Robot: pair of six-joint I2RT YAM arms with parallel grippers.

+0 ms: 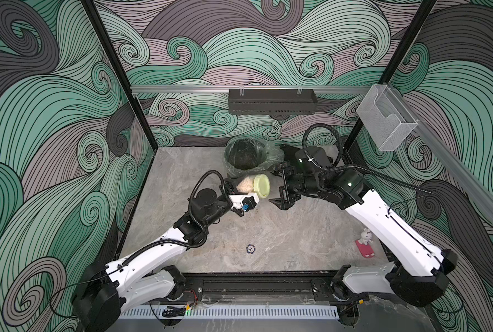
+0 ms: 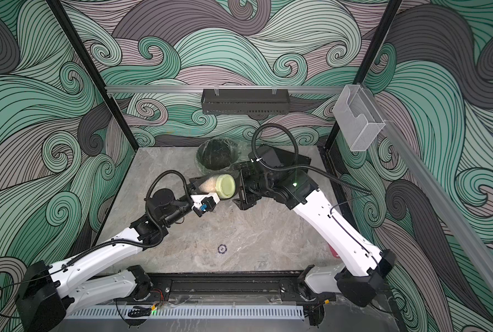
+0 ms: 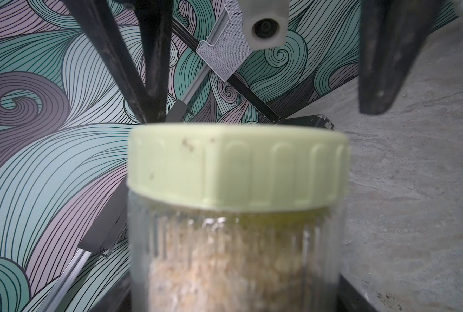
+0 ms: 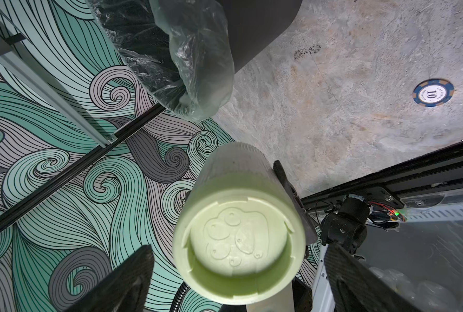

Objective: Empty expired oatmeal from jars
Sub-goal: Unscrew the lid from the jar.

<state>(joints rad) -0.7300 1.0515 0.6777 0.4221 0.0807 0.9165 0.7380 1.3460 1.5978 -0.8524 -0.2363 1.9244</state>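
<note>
Just before the bin point(image 1: 227, 156), the left end effector point(image 1: 235, 187) gripped the jar point(image 1: 248, 184), lid point(image 1: 261, 186) on and oatmeal point(image 1: 243, 186) inside, the right end effector point(image 1: 279, 185) open beside the lid; emptying hadn't begun.

Our left arm point(image 1: 153, 253) reaches from the near left toward the middle, its wrist rolled sideways, left hand point(image 1: 235, 188) clamped on the jar point(image 1: 249, 184). Our right arm point(image 1: 389, 221) stretches in from the near right, right hand point(image 1: 279, 185) spread wide, facing left.
</note>
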